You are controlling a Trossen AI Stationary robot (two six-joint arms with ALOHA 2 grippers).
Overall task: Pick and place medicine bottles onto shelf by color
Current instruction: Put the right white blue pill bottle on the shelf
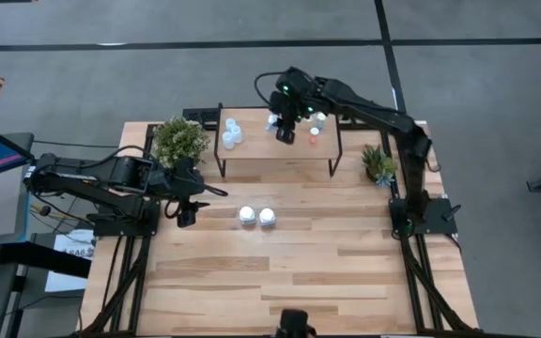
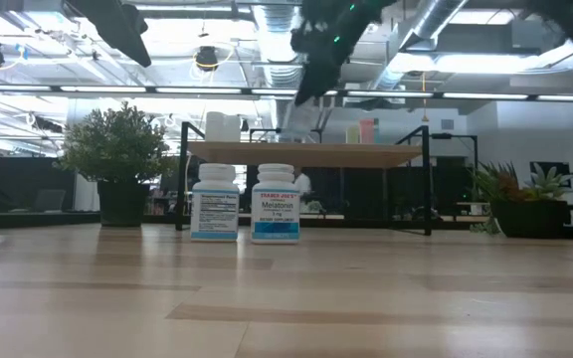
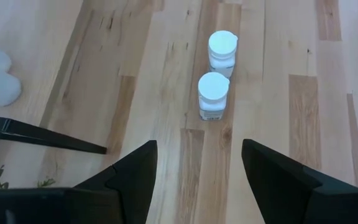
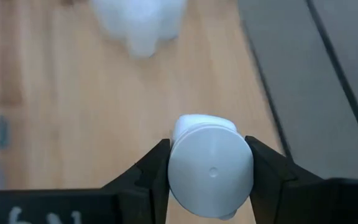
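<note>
Holding a chunky white bottle (image 4: 210, 169) by its cap between both fingers, the right gripper (image 1: 285, 131) hangs over the middle of the shelf (image 1: 261, 155), at its back edge. The bottle hangs slanted, cap up toward the wrist camera, body pointing down at the board.

The shelf bears a cluster of pale-blue bottles (image 1: 230, 132) at its left end, standing upright and touching one another. Near its right end stand the tiny bottles (image 1: 316, 125), also upright; one shows a red body.

On the table (image 1: 289, 263), in front of the shelf, two more white bottles (image 1: 257, 217) stand just beside each other, caps up, labels facing the low camera. What is inside any bottle cannot be told.

The left gripper (image 1: 186, 215) hovers above the table to the left of that pair, its fingers (image 3: 135, 174) spread wide with nothing between them. A potted plant (image 1: 178, 141) stands at the shelf's left, a smaller plant (image 1: 378, 163) at its right.
</note>
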